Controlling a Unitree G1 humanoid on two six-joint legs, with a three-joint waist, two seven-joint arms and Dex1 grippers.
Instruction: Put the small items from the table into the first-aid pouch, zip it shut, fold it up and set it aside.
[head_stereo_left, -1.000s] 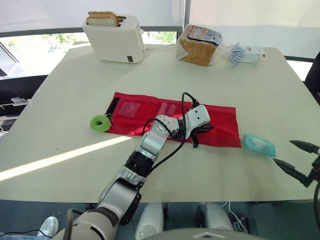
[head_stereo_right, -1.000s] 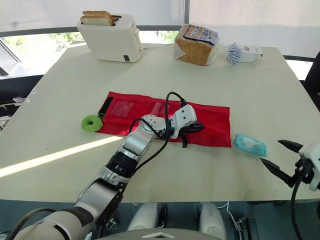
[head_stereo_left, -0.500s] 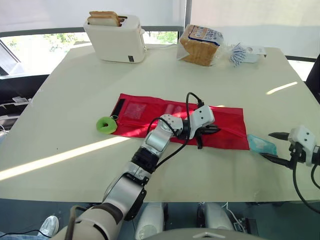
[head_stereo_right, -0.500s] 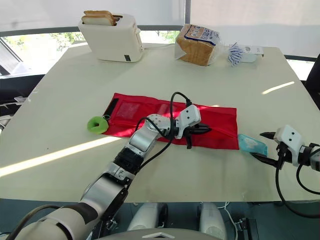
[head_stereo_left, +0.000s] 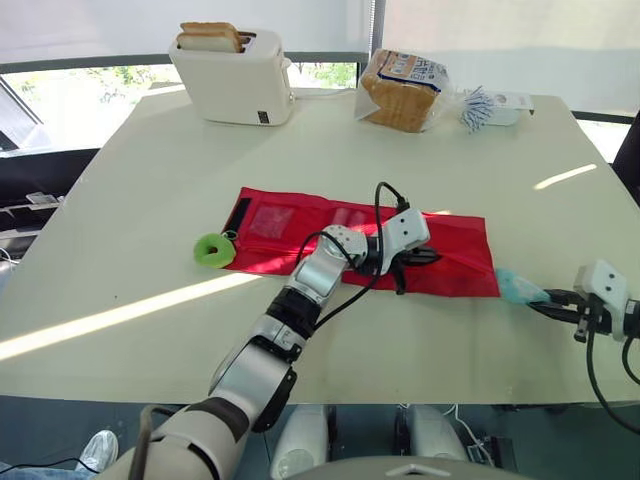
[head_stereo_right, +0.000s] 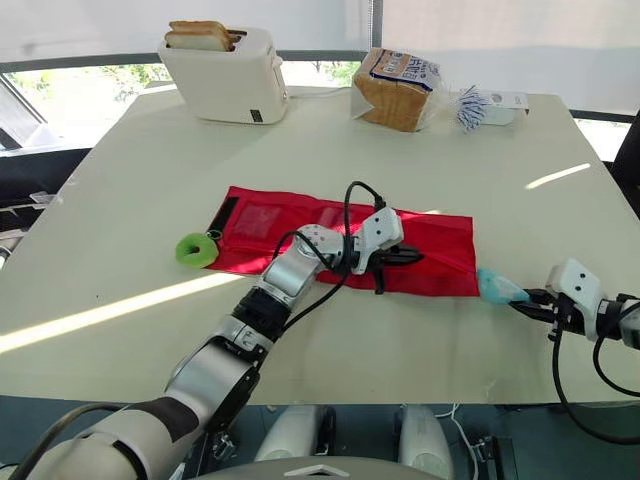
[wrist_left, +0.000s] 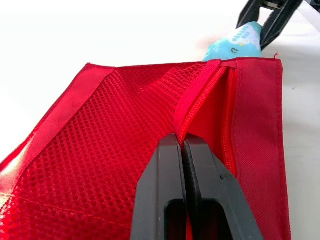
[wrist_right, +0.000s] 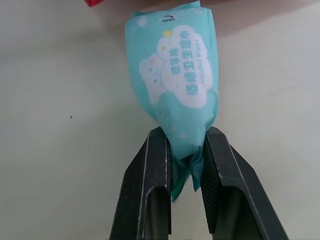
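Now wipes packet (wrist_right: 175, 75) tail pinched in right gripper (wrist_right: 186, 134); left gripper (wrist_left: 178, 139) clamps pouch (wrist_left: 100, 150)

Red first-aid pouch (wrist_left: 100, 140) with fine mesh weave at the black left gripper (wrist_left: 181, 141) fingertips (wrist_left: 167, 150), teal wipe packet (wrist_right: 175, 85) printed with white clouds, pale bear and stars between black right gripper (wrist_right: 186, 132) fingers (wrist_right: 150, 175), lime-green ring (head_stereo_left: 211, 249), cream table (head_stereo_left: 150, 180)

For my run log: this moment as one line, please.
left gripper: shut on pouch zipper edge | right gripper: shut on wipes packet beside pouch's right end | green ring: on table, not packed
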